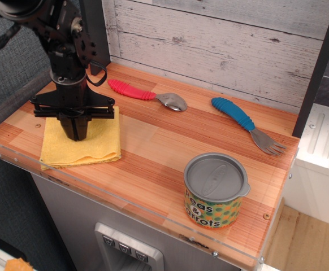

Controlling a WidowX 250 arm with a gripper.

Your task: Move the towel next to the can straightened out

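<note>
The yellow towel (100, 144) lies folded flat at the front left of the wooden counter (153, 147). My black gripper (77, 134) points straight down on the towel's middle, with its fingers closed together and their tips pressed into the cloth. The can (215, 189), with a grey ridged lid and a green-and-orange dotted label, stands upright at the front right, well apart from the towel. The gripper body hides part of the towel's back edge.
A spoon with a red handle (146, 95) lies at the back, just right of the gripper. A fork with a blue handle (242, 121) lies at the back right. A plank wall (221, 39) runs behind the counter. A clear lip (125, 204) edges the front.
</note>
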